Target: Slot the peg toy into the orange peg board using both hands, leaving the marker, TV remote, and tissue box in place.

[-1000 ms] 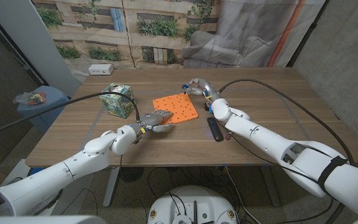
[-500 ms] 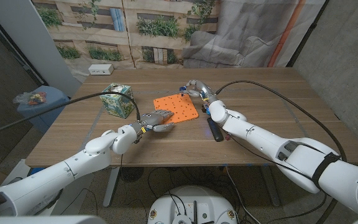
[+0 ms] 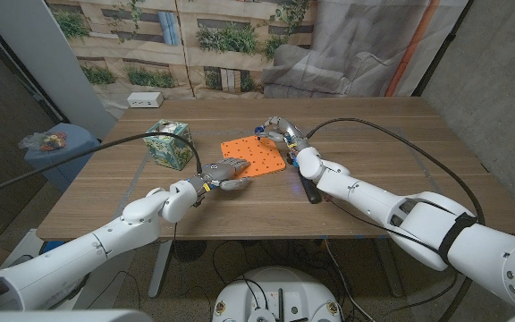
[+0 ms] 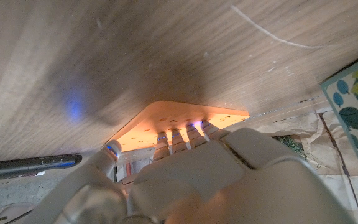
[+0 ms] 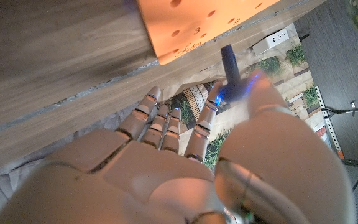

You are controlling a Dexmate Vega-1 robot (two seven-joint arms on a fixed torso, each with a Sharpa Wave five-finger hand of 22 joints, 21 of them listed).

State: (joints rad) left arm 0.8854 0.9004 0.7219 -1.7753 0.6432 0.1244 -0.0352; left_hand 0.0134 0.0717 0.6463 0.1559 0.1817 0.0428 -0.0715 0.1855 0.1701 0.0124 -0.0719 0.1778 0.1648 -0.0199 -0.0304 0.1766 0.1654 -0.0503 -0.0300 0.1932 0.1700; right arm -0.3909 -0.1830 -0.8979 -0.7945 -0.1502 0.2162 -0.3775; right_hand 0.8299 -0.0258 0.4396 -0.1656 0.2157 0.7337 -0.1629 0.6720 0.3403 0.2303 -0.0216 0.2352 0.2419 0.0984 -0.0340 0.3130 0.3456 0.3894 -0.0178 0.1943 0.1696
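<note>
your right hand (image 3: 278,126) hangs over the far corner of the orange peg board (image 3: 252,154), about one o'clock from the board's centre, and in the right wrist view it pinches the blue peg toy (image 5: 230,67) between thumb and a finger, the other fingers (image 5: 166,127) reaching out straight. the peg points toward the board's numbered corner and is not in a hole yet. your left hand (image 3: 227,173) sits at the board's near edge, around seven o'clock, fingers laid out straight against it; the left wrist view shows the fingertips (image 4: 180,136) at the orange edge, holding nothing, so i read that as bracing. here's the risk: the pinch is thin, so if you come down off-centre the peg could twist out or skid over the surface. push too hard at that far corner and the board may tip or slide from under the bracing hand. mind your right forearm too, the tv remote (image 3: 308,186) lies just beneath it at four o'clock, easy to nudge. the tissue box (image 3: 169,145) sits well apart at nine o'clock.
</note>
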